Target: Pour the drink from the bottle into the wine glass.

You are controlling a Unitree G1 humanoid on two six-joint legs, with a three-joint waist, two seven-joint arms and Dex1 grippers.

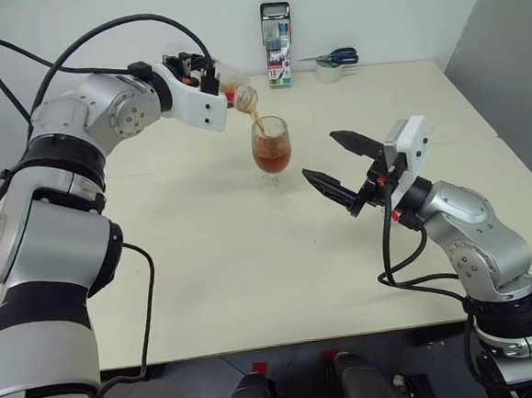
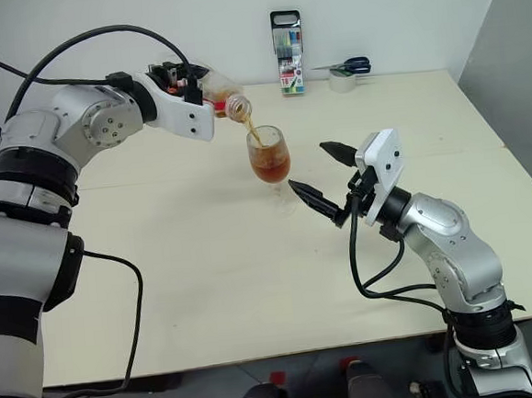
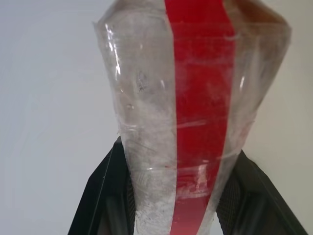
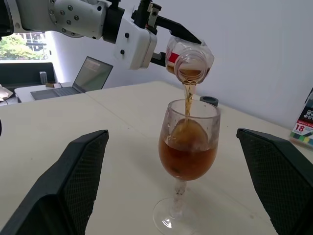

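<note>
Above pale table (image 1: 206, 259), left tool (image 1: 203, 75) clamps tilted bottle (image 1: 237, 92); right tool (image 1: 337, 164) gapes wide, empty.

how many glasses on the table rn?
1. A single wine glass stands mid-table, partly filled with the drink, under the mouth of the tilted bottle in the left gripper. The open right gripper waits beside it, not touching.

Both arms are built of rounded silver-grey metal joint housings dotted with small dark screws, with black bands between segments. Loose black cables loop along them. Each wrist carries a white angular plastic block, and each gripper has two black tapered fingers (image 4: 73, 181) with finely textured inner pads.
</note>
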